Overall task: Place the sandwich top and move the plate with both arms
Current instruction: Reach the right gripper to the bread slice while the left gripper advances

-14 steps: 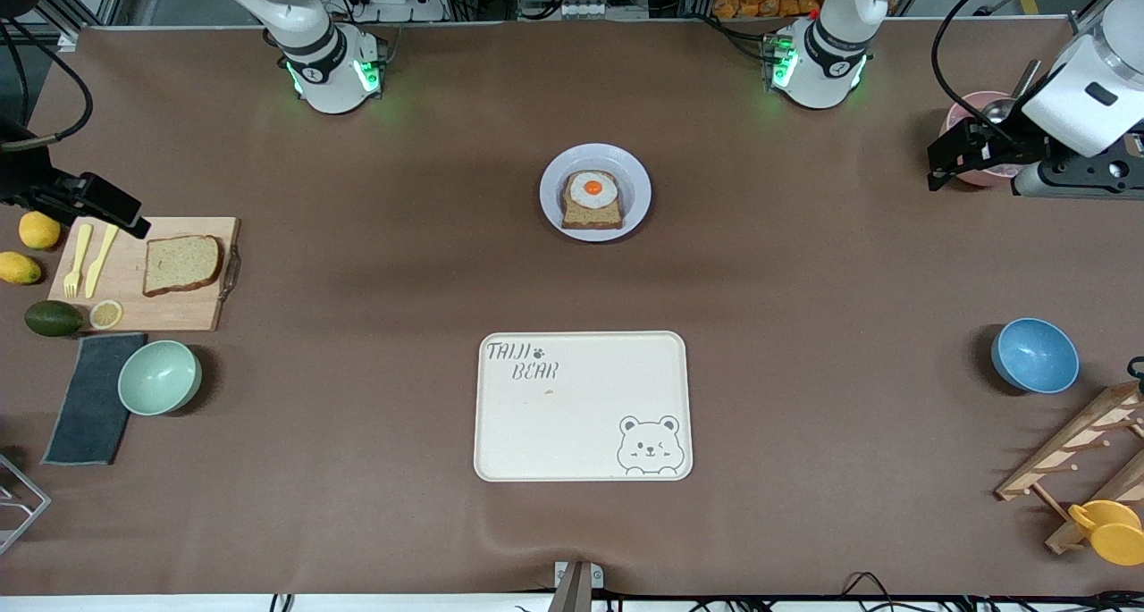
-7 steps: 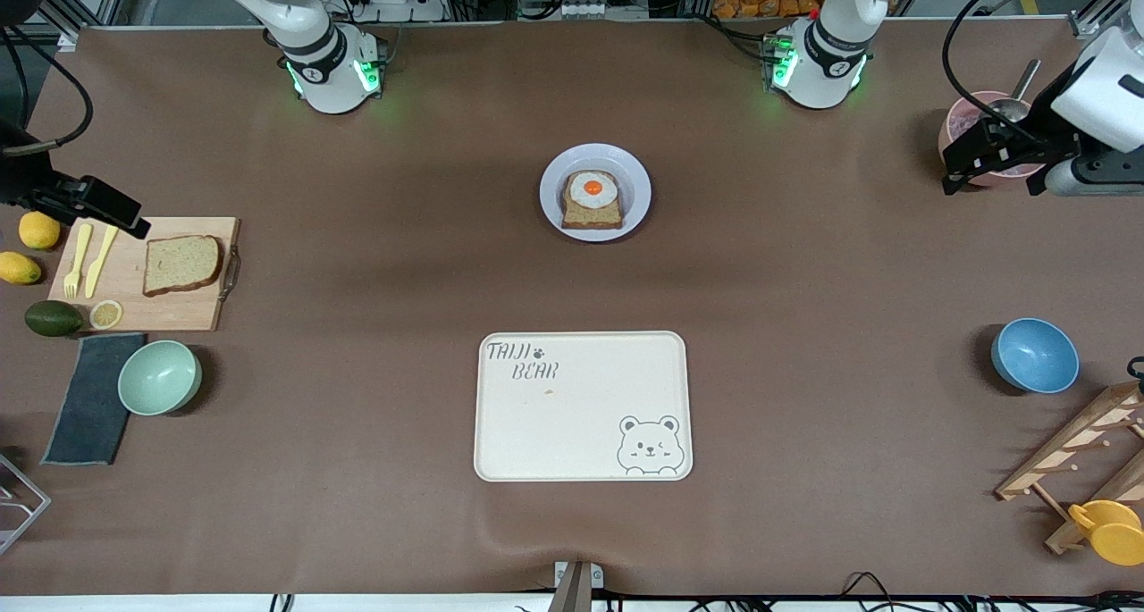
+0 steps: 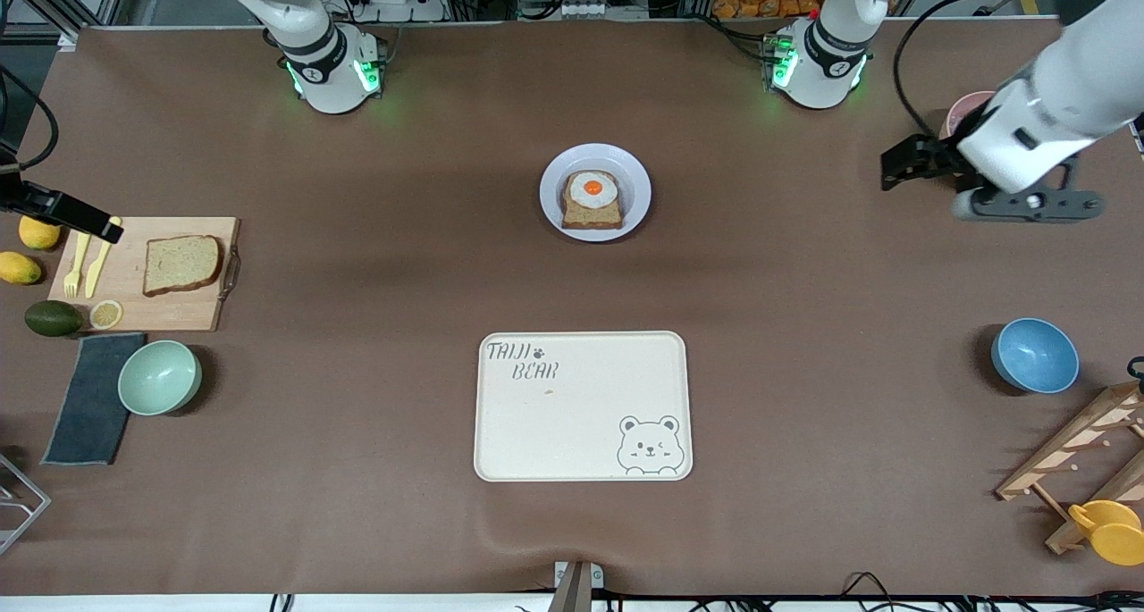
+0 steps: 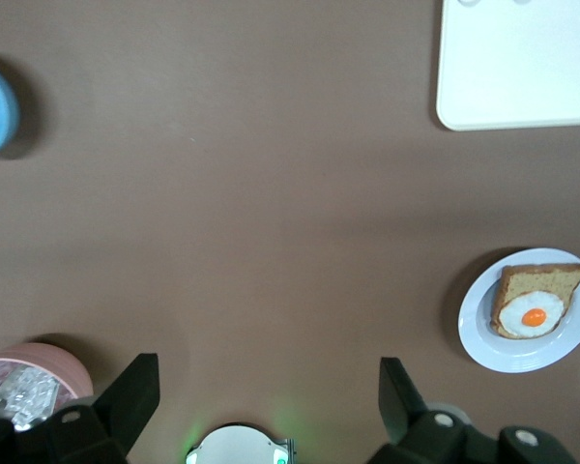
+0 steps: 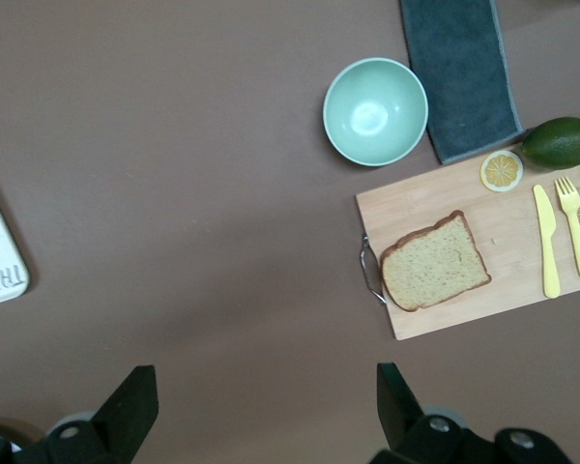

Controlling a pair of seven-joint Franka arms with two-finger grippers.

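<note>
Brown matting covers the worktop (image 3: pixel 804 398), with both arm bases along its edge farthest from the front camera. Midway between the two ends sits the plate (image 3: pixel 636 183), carrying a bread slice with a fried egg (image 3: pixel 592 188) on it. Nearer the camera than the plate, and well apart from it, lies a cream bear tray (image 3: pixel 581 433).

At the right arm's end a wooden board (image 3: pixel 179 304) holds the sandwich top (image 3: pixel 181 264), lying flat with its plain face up, beside a yellow fork (image 3: pixel 75 264) and knife (image 3: pixel 100 259) and a lemon slice (image 3: pixel 105 314). An avocado (image 3: pixel 52 318) lies just off the board; a green bowl (image 3: pixel 159 377) and a dark cloth (image 3: pixel 88 398) are nearer the camera.

The right hand (image 3: pixel 98 228) hangs over bare matting beyond the handle side of the board, fingers (image 5: pixel 126 411) spread and holding nothing. The left hand (image 3: pixel 894 167) is in the air over bare matting at the left arm's end, beside a pink cup (image 3: pixel 961 112), its fingers (image 4: pixel 130 396) also spread and empty. A blue bowl (image 3: pixel 1034 355) sits nearer the camera at that end.
</note>
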